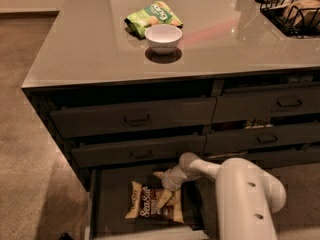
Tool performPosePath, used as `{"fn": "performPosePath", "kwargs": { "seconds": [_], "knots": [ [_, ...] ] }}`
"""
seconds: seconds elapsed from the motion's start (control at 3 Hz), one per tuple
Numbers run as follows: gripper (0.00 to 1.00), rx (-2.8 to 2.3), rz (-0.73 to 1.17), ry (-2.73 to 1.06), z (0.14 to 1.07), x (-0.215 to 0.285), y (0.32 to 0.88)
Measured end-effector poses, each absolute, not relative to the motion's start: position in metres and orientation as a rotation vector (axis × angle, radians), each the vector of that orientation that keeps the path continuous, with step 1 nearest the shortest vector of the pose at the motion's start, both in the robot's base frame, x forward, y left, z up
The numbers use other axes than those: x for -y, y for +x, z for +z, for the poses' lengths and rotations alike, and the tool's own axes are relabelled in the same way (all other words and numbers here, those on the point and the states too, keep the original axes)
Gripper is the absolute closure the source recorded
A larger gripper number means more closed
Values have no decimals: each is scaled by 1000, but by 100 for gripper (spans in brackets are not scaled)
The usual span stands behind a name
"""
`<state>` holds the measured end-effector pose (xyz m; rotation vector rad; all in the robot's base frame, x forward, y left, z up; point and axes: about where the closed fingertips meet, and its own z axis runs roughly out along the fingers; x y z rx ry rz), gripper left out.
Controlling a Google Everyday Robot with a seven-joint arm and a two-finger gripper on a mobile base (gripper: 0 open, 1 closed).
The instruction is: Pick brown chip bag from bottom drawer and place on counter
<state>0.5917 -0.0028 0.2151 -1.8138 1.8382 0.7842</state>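
Note:
The brown chip bag (150,211) lies flat in the open bottom drawer (102,204), white lettering facing up. My gripper (161,187) reaches down into the drawer from the right, at the bag's upper right corner. Its fingers are open: one tip (158,175) is just beyond the bag's top edge, the other (163,200) lies over the bag. The bag rests on the drawer floor. The counter (85,49) is the glossy grey-beige top above the drawers.
On the counter are a green snack bag (152,15), a white bowl (163,38) in front of it, and a black wire basket (292,11) at the far right. Closed drawers with bar handles (136,119) sit above the open one. My white arm (245,199) fills the lower right.

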Motion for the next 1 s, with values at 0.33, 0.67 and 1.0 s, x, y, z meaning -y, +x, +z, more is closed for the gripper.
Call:
{"fn": "performPosePath", "kwargs": {
  "seconds": [0.33,0.67,1.0],
  "knots": [
    [12,-1851,835,-1836,184,-13,589],
    [36,-1863,847,-1823,165,-18,587],
    [59,-1867,855,-1790,154,-20,586]
  ]
}}
